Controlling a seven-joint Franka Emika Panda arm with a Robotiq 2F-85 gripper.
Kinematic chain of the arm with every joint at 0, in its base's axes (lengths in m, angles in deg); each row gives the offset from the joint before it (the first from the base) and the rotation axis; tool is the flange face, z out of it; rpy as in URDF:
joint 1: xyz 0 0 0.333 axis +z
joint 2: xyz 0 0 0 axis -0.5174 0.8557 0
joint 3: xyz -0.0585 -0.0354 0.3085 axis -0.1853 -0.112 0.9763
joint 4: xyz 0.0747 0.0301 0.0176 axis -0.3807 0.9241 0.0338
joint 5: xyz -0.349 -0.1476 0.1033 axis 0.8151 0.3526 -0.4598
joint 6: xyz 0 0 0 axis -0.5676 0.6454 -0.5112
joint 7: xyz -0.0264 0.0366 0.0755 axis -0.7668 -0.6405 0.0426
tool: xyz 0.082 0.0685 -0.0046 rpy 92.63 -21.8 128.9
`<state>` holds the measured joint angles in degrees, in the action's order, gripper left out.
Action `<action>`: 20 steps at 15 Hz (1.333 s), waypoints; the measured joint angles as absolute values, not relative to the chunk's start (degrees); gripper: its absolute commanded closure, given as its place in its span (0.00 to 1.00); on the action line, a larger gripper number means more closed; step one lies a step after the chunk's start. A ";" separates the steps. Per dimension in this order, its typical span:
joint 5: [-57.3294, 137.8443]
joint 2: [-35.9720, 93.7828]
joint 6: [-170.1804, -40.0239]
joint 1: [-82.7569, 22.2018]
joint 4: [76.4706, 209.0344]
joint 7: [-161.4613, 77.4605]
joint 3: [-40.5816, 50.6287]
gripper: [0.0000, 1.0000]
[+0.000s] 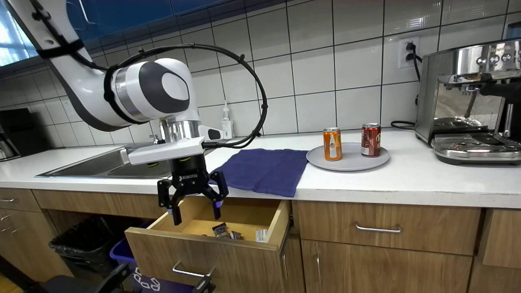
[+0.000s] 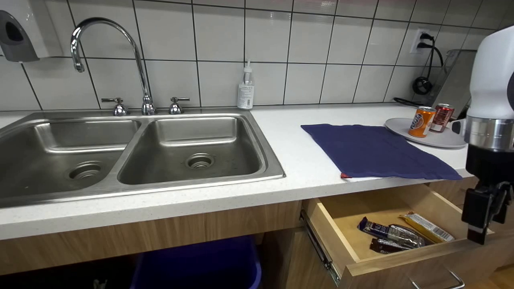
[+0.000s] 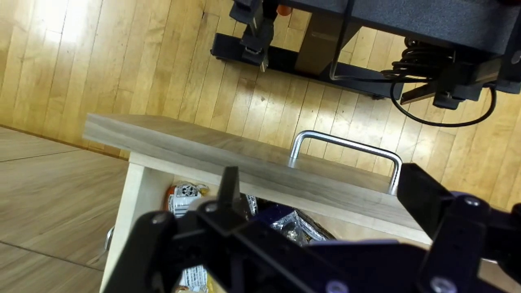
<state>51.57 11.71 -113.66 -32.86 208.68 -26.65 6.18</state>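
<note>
I'm in a kitchen: near my claw [image 1: 197, 215], a two-basin steel sink [image 2: 130, 152] with an arched faucet [image 2: 148, 106] is set into the white tabletop [image 1: 407, 178], and farther off stands an espresso machine [image 1: 452, 106]. Blue cabinets [image 1: 130, 14] hang higher than my claw; below it, a pulled-out drawer [image 1: 228, 256] holds wrapped snack bars [image 2: 428, 227].

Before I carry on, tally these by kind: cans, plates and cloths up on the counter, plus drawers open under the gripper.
Cans, orange can plus dark red can: 2
Grey plate under both cans: 1
Dark blue cloth: 1
Open drawer: 1
Total: 5
</note>
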 measured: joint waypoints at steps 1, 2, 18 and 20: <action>51.97 12.10 -113.80 -32.86 208.67 -27.51 6.18 0.00; 52.57 12.55 -113.95 -32.86 208.62 -28.49 6.18 0.00; 56.17 21.52 -114.08 -32.61 204.63 -36.56 6.15 0.00; 56.18 22.45 -114.08 -32.52 204.15 -36.73 6.14 0.00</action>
